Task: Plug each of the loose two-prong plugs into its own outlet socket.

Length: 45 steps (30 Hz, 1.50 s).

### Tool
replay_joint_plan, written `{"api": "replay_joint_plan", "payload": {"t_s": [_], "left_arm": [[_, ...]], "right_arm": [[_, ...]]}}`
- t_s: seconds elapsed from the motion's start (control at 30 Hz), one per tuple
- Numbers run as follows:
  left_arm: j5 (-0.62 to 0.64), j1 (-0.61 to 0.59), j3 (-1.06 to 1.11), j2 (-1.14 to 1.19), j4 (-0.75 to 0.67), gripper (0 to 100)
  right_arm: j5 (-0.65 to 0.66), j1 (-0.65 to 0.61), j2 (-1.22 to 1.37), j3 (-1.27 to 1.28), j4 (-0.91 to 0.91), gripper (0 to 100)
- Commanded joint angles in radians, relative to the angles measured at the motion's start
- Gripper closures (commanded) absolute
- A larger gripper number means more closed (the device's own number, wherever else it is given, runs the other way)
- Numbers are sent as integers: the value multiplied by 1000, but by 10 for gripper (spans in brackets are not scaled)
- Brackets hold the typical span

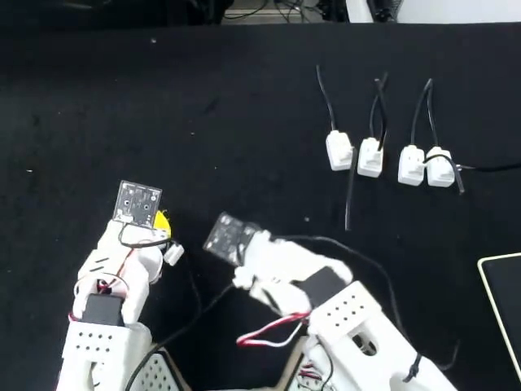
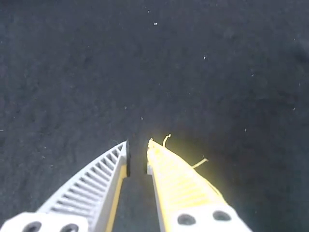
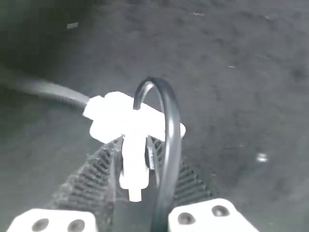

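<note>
At right gripper — white plug clamped; left gripper barely parted.

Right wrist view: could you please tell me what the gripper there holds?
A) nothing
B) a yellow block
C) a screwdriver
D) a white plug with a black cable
D: the right gripper is shut on a white plug, and the plug's black cable loops up beside it.
</note>
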Motion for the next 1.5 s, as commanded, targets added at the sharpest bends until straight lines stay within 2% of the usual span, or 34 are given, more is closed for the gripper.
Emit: {"api": "replay_joint_plan", "payload": {"t_s": [0.0, 0.13, 0.23, 0.3, 0.37, 0.5, 0.77, 0.9, 1.03, 1.33, 1.47], "left_arm": [[11, -12, -53, -11, -60, 920], [11, -12, -19, -11, -103, 920], [11, -12, -18, -11, -97, 920], [11, -12, -18, -11, -97, 920], [11, -12, -18, -11, -98, 920], [11, -12, -18, -11, -100, 920], [11, -12, -18, -11, -97, 920], [11, -12, -18, -11, -97, 920], [11, -13, -18, -11, -97, 920], [9, -13, -18, -11, -97, 920], [9, -13, -18, -11, -97, 920]], "right_arm": [[11, 100, -13, 13, -157, 988], [-34, 112, -13, 7, -196, 988], [-34, 124, -21, -45, -92, 988], [-40, 178, -21, -102, -14, 988], [-89, 259, -15, -116, -12, 987], [-112, 376, -12, -28, -133, 985], [-97, 381, -12, 25, -141, 980], [-97, 384, -12, -13, -72, 885], [-97, 384, -12, -56, -31, 914], [-98, 385, -12, -166, 5, 850], [-124, 445, -12, -246, 17, 851]]}}
